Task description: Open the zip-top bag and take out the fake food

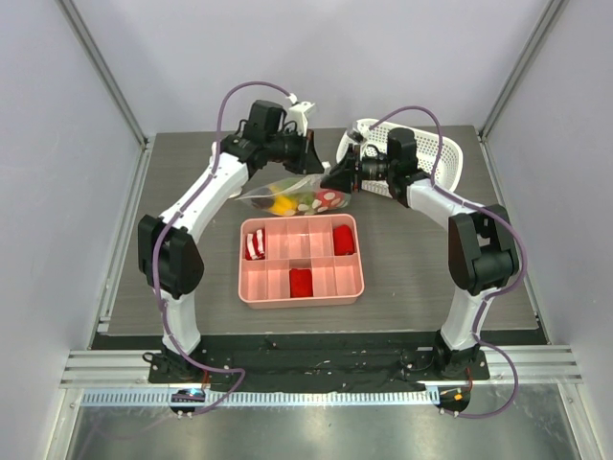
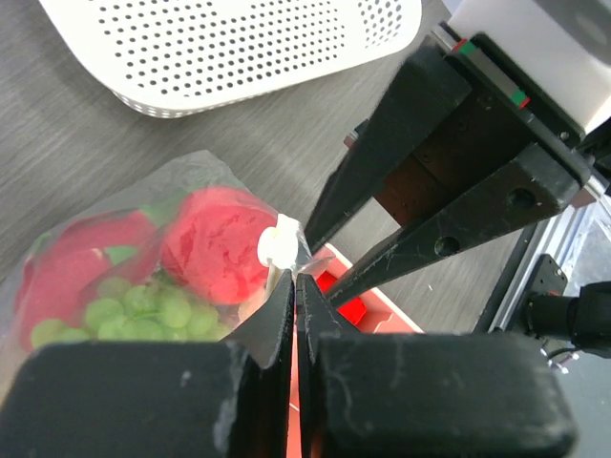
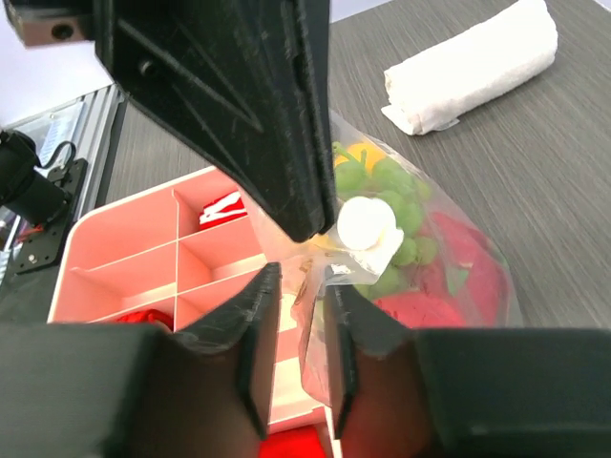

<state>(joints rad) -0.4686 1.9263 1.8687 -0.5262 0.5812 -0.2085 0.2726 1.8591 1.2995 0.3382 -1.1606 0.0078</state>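
Observation:
The zip-top bag point(image 1: 287, 196) lies behind the pink tray, its right end lifted between both grippers. Through the film I see the fake food point(image 1: 283, 204): red round pieces point(image 2: 215, 243), green grapes point(image 2: 143, 310) and a yellow piece point(image 3: 358, 153). A white zip tab point(image 2: 279, 245) sits on the bag's raised edge. My left gripper point(image 2: 296, 284) is shut, with the bag's edge pinched at its tips beside the tab. My right gripper point(image 3: 298, 305) faces it with its jaws a little apart. A fold of bag film point(image 3: 325, 286) hangs in that gap, just below the tab point(image 3: 368, 229).
A pink divided tray point(image 1: 251, 292) with red blocks and a striped piece lies in front of the bag. A white perforated basket point(image 1: 442, 158) stands at the back right. A white rolled cloth point(image 3: 473, 67) lies on the table beyond the bag.

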